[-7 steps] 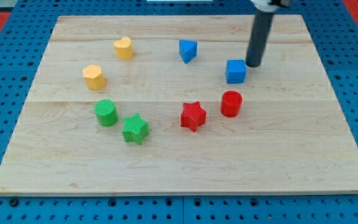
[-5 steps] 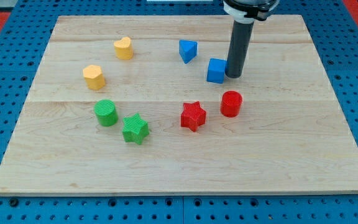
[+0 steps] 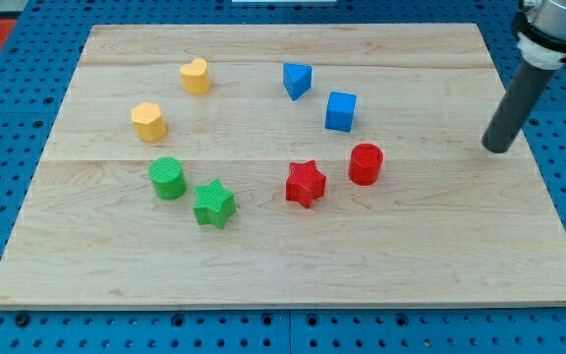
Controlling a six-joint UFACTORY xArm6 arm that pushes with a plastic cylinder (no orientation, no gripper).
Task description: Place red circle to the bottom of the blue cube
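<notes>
The red circle (image 3: 366, 163) stands on the wooden board (image 3: 440, 236), right of centre. The blue cube (image 3: 340, 111) sits just above it and slightly to the view's left, with a small gap between them. My tip (image 3: 497, 148) rests on the board far to the view's right of both blocks, touching nothing.
A red star (image 3: 306, 183) lies left of the red circle. A blue triangle (image 3: 297, 80) sits above-left of the cube. A yellow heart (image 3: 195, 76), a yellow hexagon-like block (image 3: 148, 121), a green circle (image 3: 167, 178) and a green star (image 3: 213, 204) are on the left half.
The rod pushed the blue cube to the left, from about above the red circle to slightly left of it, then swung away to the board's right side.
</notes>
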